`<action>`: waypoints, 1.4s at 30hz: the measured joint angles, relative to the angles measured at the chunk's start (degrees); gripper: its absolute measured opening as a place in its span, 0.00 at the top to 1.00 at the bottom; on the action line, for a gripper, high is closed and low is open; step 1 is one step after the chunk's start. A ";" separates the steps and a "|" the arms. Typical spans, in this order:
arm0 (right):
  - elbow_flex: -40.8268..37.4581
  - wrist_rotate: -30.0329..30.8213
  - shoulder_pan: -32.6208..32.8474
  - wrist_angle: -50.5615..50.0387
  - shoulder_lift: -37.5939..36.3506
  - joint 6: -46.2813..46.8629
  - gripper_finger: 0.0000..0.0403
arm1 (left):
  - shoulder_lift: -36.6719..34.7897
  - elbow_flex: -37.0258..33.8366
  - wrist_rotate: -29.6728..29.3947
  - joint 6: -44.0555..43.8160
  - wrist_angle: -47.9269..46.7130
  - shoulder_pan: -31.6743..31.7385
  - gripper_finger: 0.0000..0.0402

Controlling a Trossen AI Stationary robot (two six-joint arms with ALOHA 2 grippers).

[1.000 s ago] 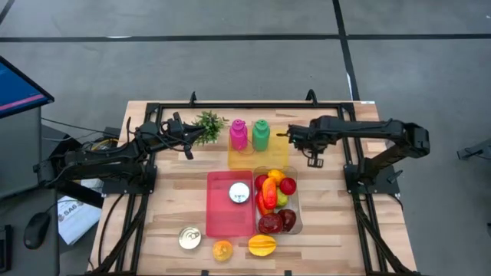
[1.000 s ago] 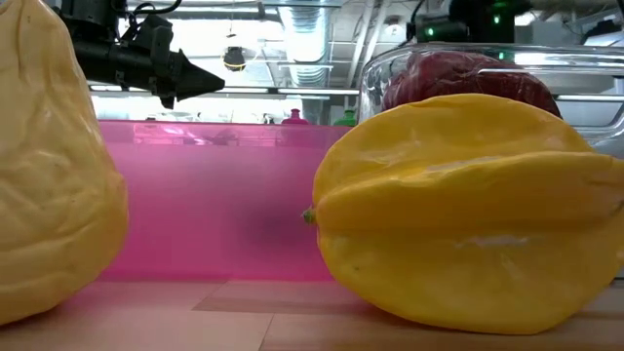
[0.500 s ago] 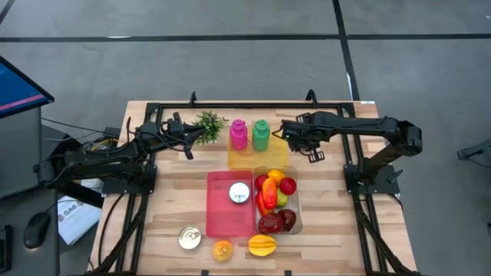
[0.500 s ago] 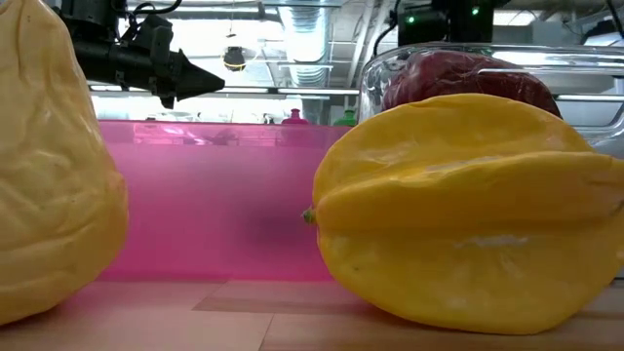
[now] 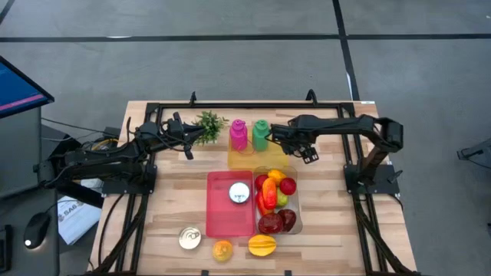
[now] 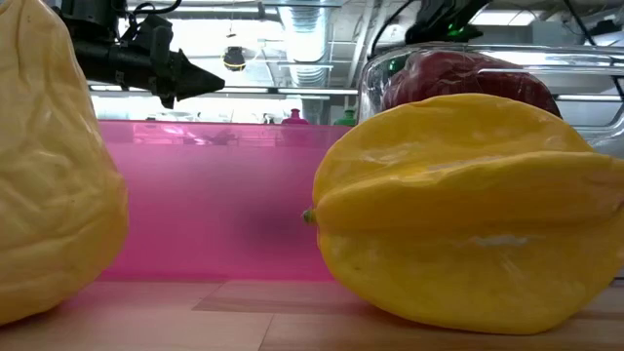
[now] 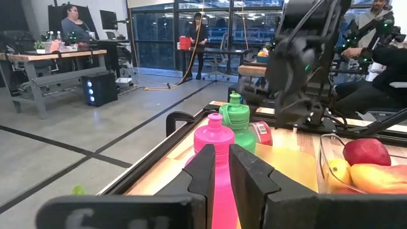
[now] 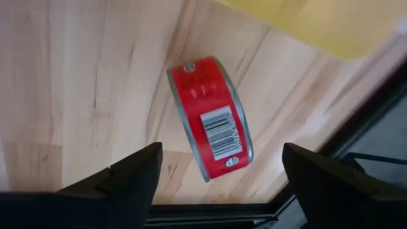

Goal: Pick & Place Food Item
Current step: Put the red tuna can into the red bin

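While the left gripper (image 5: 186,150) waits pressed shut, the right gripper (image 5: 275,136) hangs with jaws spread directly above the red can (image 8: 210,127), lying on bare tabletop between them.

two bottles (image 5: 238,134), three tins (image 5: 189,238), three trays (image 5: 229,204), one plant (image 5: 208,125)

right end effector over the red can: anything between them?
Nothing visible. In the right wrist view the red can lies on bare wood between the open fingers of the right end effector, with clear space either side. Yellow tray sits beside it, not in the path.
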 joint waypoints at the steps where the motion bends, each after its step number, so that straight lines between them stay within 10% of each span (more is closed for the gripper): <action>1: 0.00 -0.08 -0.45 0.15 1.00 -0.31 0.20 | 0.00 0.00 0.00 0.00 -0.02 0.00 0.91; 18: -0.02 -9.26 -5.57 3.13 13.02 0.81 0.29 | 0.00 0.00 0.00 0.00 -0.04 0.00 0.91; 30: -0.04 -9.14 -5.57 0.62 14.04 1.30 0.72 | 0.00 0.00 0.00 0.00 -0.04 0.00 0.91; 42: -0.07 -9.08 -5.55 -4.56 9.25 5.90 0.73 | 0.00 0.00 0.00 0.00 -0.04 0.00 0.91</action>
